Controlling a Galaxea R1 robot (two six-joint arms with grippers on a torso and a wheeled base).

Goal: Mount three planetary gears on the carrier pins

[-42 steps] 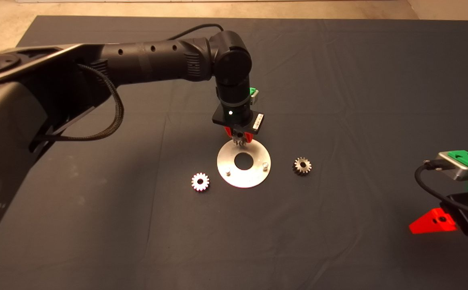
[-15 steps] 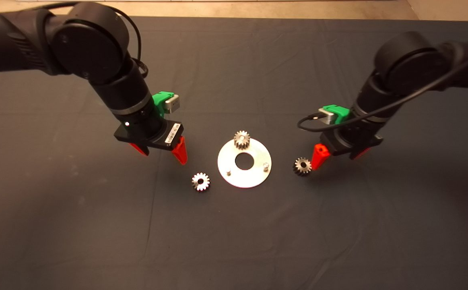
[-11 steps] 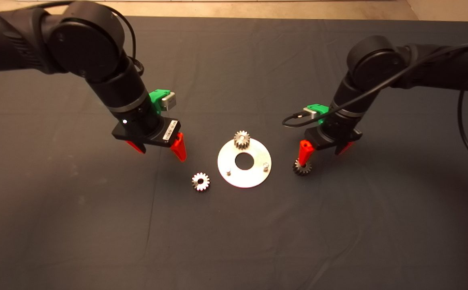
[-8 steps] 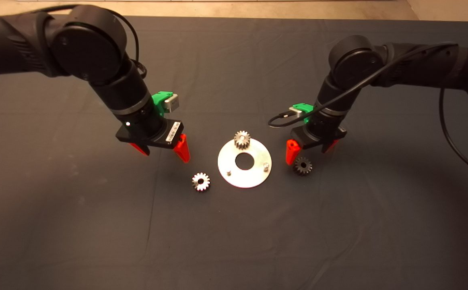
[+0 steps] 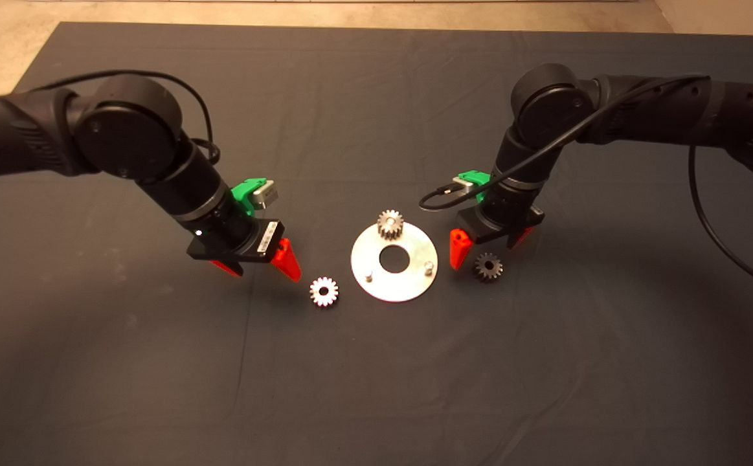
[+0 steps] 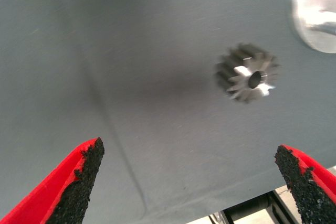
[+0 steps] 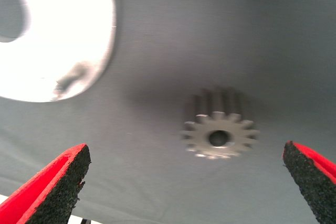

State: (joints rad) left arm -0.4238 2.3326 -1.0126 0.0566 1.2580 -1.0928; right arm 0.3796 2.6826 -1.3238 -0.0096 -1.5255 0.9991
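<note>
Head view first, going left to right. My left end effector (image 5: 261,264) hangs with fingers spread wide, just beside the loose gear (image 5: 324,292) lying flat on the table (image 5: 156,362); the left wrist view has that same gear (image 6: 248,73) off-centre between the pads, nothing gripped. Next is the carrier disc (image 5: 394,261): one gear (image 5: 389,224) already sits on the far pin, the other two pins (image 5: 368,276) (image 5: 427,265) are bare. No containers anywhere, just the disc.

Then the right end effector (image 5: 485,246), also wide open, straddling the third gear (image 5: 487,266), which sits right of centre and a little low in the right wrist view (image 7: 219,137).

Handling-wise I'd say these are small, rigid, fairly dense steel bits, slick on the faces. I'd pinch across the toothed rim so the teeth bite the pads and the bore stays clear for the pin.
</note>
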